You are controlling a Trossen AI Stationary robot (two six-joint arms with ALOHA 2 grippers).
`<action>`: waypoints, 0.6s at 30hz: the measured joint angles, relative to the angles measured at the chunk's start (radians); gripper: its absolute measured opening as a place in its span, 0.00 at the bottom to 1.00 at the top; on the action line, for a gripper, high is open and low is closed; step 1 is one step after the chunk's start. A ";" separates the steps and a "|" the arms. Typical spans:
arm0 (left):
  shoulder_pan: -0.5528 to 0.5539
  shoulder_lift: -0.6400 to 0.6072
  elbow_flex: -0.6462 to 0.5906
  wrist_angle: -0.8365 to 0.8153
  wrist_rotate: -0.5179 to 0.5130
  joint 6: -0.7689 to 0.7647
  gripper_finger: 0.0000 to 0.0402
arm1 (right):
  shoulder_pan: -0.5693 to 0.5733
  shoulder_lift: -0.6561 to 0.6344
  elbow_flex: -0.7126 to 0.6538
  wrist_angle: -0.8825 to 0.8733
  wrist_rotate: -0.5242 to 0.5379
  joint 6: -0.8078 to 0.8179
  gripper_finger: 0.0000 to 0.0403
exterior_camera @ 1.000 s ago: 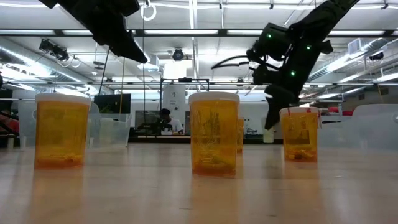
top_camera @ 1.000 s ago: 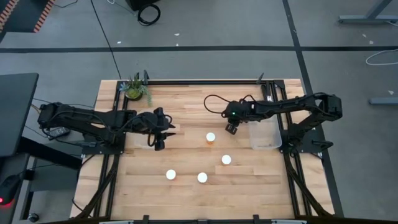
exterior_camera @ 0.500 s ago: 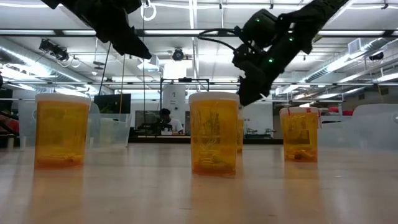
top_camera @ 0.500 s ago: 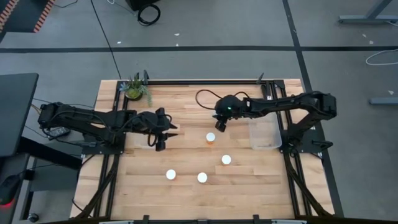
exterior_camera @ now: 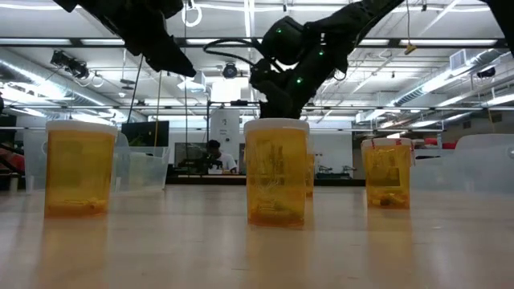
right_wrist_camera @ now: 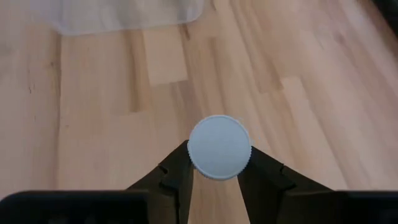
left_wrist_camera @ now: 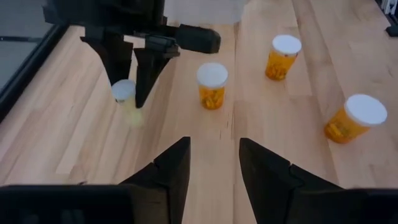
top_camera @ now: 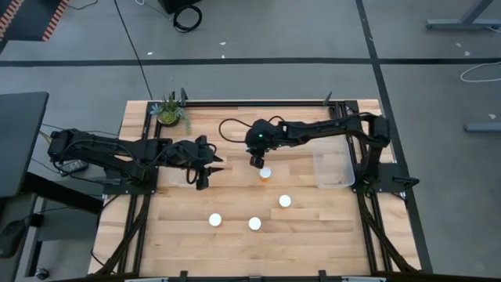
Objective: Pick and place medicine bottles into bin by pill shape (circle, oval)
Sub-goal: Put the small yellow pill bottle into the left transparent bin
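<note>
Several medicine bottles with white caps and orange bodies stand upright on the wooden table (top_camera: 235, 133): one near the middle (top_camera: 265, 173), the others nearer the front (top_camera: 285, 201) (top_camera: 254, 224) (top_camera: 214, 220). My right gripper (top_camera: 259, 162) (right_wrist_camera: 219, 163) holds another bottle in the air beside the middle bottle. Its two fingers (right_wrist_camera: 176, 169) grip this lifted bottle, which has a white cap (right_wrist_camera: 219, 147). The left wrist view also shows this gripper (left_wrist_camera: 129, 78) around the lifted bottle (left_wrist_camera: 124, 94). My left gripper (top_camera: 202, 174) (left_wrist_camera: 213, 158) is open and empty, left of the bottles.
A clear plastic bin (top_camera: 333, 168) stands at the table's right side; it also shows in the right wrist view (right_wrist_camera: 118, 14). A small green potted plant (top_camera: 169, 111) stands at the far left corner. Bare wood lies between the bottles and the left gripper.
My right gripper has gone from beside the clear bin toward the table's left, and now is beside the middle bottle, carrying another bottle. The bottles on the table have stayed where they were.
</note>
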 joint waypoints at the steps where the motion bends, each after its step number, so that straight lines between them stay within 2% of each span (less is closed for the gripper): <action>1: 0.000 0.000 0.000 -0.010 0.000 -0.003 0.37 | 0.001 0.015 0.012 0.001 -0.011 0.000 0.30; 9: 0.000 0.000 0.000 -0.141 0.000 -0.010 0.35 | 0.001 0.086 0.031 0.008 -0.031 -0.007 0.30; 18: 0.000 0.000 0.000 -0.241 -0.008 -0.029 0.32 | 0.006 0.111 0.031 -0.016 -0.031 -0.002 0.30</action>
